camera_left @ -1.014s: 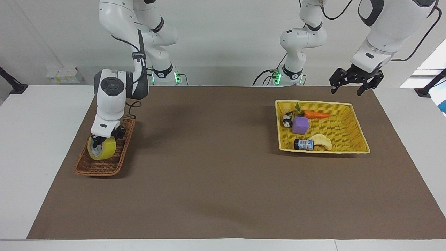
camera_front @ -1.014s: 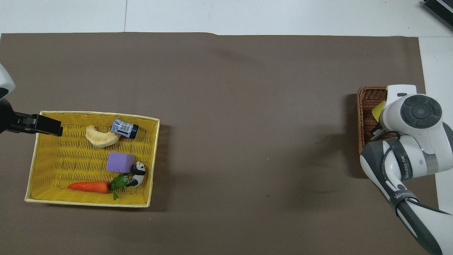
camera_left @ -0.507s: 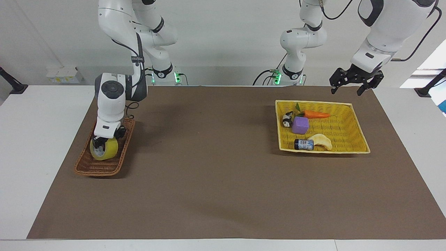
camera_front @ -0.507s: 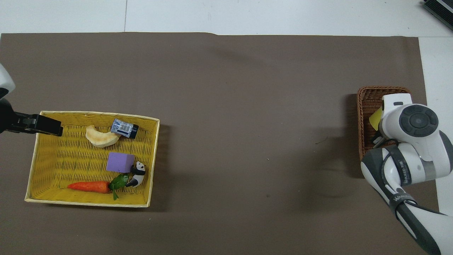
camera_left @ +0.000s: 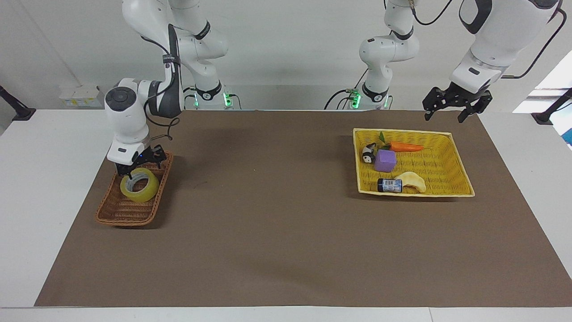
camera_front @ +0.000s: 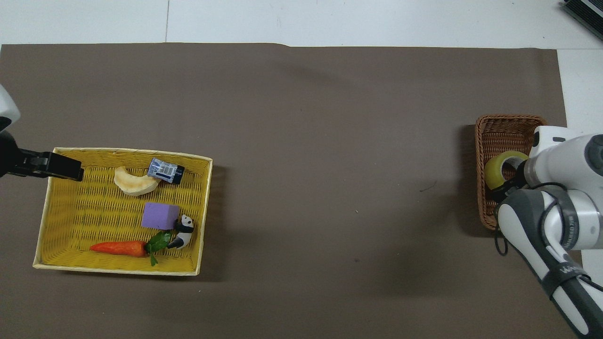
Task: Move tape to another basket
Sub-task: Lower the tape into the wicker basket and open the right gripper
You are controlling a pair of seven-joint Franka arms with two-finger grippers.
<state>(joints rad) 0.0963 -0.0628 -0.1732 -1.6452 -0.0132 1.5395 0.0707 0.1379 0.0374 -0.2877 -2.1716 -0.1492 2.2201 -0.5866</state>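
The tape [camera_left: 139,184], a yellowish roll with a pale core, lies slightly tilted in the brown wicker basket [camera_left: 117,214] at the right arm's end of the table. It also shows in the overhead view [camera_front: 500,169], in the basket [camera_front: 501,127]. My right gripper [camera_left: 136,166] is open, just above the roll's edge nearer the robots, and no longer holds it. In the overhead view the right gripper [camera_front: 512,179] is mostly hidden under its wrist. My left gripper [camera_left: 443,115] is open and empty, waiting in the air above the yellow basket's side away from the robots.
The yellow basket [camera_left: 460,176] at the left arm's end holds a carrot [camera_left: 404,146], a purple block [camera_left: 385,161], a panda figure [camera_left: 368,153], a small bottle [camera_left: 389,185] and a pale banana-like piece [camera_left: 413,180]. A brown mat [camera_left: 277,223] covers the table.
The right gripper held the tape upright on its edge in the wicker basket. It has let go, turned and risen toward the robots, and the tape has dropped onto its side. The left arm has not moved.
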